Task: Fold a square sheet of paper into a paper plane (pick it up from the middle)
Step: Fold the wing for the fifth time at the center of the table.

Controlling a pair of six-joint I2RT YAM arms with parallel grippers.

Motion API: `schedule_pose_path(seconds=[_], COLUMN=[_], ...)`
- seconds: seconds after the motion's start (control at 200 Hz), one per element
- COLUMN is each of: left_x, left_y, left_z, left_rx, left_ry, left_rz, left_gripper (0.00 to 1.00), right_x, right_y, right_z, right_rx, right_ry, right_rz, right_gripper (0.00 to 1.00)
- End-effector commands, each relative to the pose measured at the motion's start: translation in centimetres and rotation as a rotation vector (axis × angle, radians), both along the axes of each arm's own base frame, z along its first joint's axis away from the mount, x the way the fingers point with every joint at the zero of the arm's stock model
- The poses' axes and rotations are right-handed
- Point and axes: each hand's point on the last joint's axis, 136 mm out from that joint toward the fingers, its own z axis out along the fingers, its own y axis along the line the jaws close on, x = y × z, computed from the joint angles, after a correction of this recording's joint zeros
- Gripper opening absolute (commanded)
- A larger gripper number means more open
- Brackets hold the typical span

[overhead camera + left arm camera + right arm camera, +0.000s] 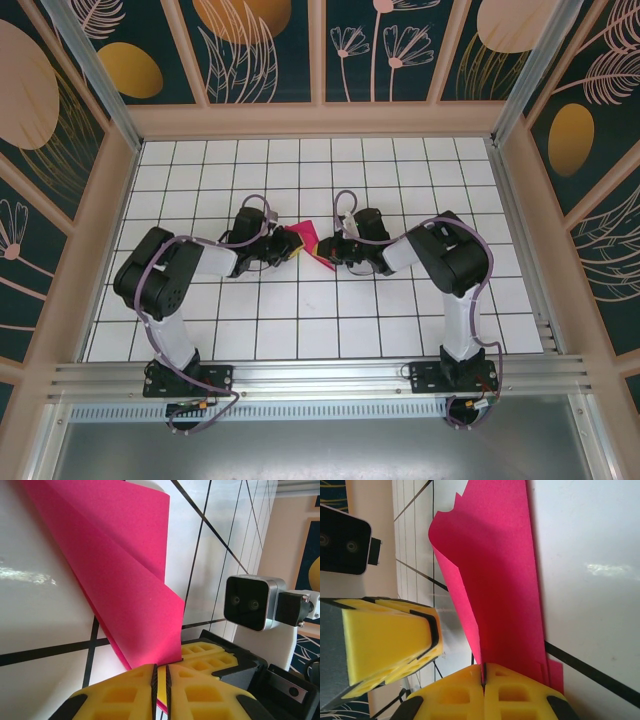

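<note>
Tiled table (300,330): pink sheet (305,240) spans left hand (161,672) to right hand (483,672).

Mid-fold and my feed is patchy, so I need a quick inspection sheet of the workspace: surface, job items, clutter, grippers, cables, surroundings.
Surface: white tabletop with a black grid.
Job's things: pink paper, partly folded with one flap curling up, at the table's centre between the two arms.
Clutter: nothing seen.
Grippers: left gripper and right gripper face each other closely, the right with its yellow fingers shut on the paper's edge, the left still closing on it.
Cables: purple cables loop along both arms, off the paper.
Surroundings: floral wall panels on three sides; metal rail at the near edge.
</note>
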Motion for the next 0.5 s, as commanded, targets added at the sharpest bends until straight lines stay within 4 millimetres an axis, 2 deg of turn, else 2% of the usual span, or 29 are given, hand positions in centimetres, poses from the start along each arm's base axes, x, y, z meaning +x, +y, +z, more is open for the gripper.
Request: schedule_pose_path(seconds=[0.0,0.125,0.135,0.16,0.495], left_x=[0.4,0.4,0.5,0.5,0.9], left_y=[-0.9,-1.1,-1.1,-1.2,-1.7], left_z=[0.6,0.4,0.4,0.4,0.2], left_rx=[-0.019,-0.023,-0.022,-0.023,-0.029], left_ry=[-0.048,-0.047,-0.046,-0.045,-0.051], left_rz=[-0.037,-0.044,-0.044,-0.044,-0.055], left_gripper=[0.17,0.16,0.16,0.16,0.15], right_x=[0.3,0.0,0.7,1.0,0.8], right_y=[-0.3,-0.3,-1.0,-1.3,-1.5], right_z=[-1.3,-1.8,-1.8,-1.8,-2.2], right_rx=[-0.010,-0.014,-0.014,-0.013,-0.028], right_ry=[0.074,0.107,0.108,0.111,0.120], right_rz=[-0.028,-0.035,-0.057,-0.066,-0.063], right_gripper=[0.00,0.00,0.00,0.00,0.00])
